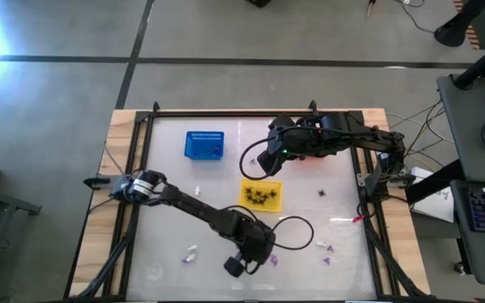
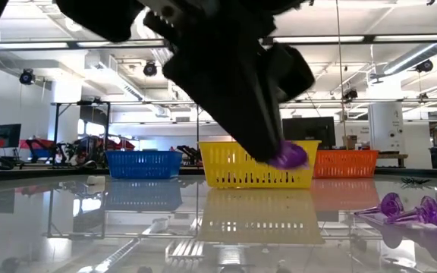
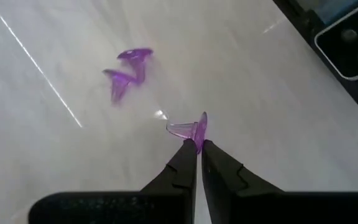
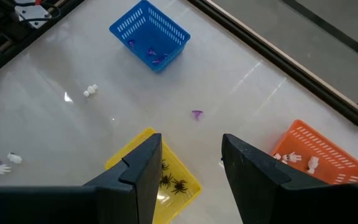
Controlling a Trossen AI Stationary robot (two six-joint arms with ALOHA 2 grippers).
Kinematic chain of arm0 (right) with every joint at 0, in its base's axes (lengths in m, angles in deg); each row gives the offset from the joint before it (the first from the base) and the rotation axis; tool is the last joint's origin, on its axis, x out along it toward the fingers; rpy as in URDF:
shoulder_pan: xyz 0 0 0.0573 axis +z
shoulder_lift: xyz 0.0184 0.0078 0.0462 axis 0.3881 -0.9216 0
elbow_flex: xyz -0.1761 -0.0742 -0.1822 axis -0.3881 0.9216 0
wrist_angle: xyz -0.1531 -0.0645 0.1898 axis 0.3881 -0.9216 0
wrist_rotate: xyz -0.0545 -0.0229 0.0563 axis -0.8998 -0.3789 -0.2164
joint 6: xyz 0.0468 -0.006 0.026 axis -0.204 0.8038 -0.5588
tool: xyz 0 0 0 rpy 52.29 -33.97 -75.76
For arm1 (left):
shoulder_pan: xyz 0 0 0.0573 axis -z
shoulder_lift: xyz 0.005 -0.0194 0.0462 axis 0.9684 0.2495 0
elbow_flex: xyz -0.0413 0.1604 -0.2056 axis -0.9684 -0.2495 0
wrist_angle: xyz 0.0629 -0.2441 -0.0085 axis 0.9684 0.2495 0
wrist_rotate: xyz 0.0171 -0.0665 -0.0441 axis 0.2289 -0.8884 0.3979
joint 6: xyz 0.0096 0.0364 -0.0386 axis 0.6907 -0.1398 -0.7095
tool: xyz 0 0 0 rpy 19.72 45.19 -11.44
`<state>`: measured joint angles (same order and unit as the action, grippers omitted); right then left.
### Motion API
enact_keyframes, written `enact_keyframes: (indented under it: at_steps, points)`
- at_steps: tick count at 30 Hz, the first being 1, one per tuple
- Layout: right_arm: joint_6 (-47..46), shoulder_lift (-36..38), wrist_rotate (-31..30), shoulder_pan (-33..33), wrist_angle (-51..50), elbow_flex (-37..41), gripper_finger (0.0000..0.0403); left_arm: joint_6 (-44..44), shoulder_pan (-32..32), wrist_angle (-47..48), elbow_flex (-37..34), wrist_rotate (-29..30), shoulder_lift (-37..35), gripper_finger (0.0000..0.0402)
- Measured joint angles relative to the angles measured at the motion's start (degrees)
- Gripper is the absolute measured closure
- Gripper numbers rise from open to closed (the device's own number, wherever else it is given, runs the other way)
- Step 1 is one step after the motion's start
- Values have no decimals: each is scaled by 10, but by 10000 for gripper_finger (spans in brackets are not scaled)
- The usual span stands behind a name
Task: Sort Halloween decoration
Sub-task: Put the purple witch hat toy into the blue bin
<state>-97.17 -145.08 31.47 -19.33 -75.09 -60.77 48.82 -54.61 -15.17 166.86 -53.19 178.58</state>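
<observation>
My left hand [image 3: 199,144] is pinched tight on a purple trinket [image 3: 194,127], lifted just off the worktop [image 3: 260,93] near its front edge. Two more purple trinkets [image 3: 126,71] lie touching each other nearby. My right hand [image 4: 191,162] hangs with its fingers spread and nothing between them, above the yellow basket [image 4: 182,186] of black spiders [image 4: 169,182], between the blue basket [image 4: 149,34] and the orange basket [image 4: 319,152] holding white pieces [image 4: 297,160].
</observation>
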Motion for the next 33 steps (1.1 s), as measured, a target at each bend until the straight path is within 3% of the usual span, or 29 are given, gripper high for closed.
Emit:
enact_keyframes:
  at_steps: [7,15,22,33]
  points:
    - [1,0,0,0,0,0,243,25,-27,103,-1,45,-43,401]
    - [10,0,-25,-1,0,0,243,47,-75,206,-4,51,-74,402]
    - [35,11,-78,-15,0,0,243,71,-115,253,-5,58,-96,402]
    - [104,46,-80,-66,0,0,243,114,-228,303,-8,60,-135,401]
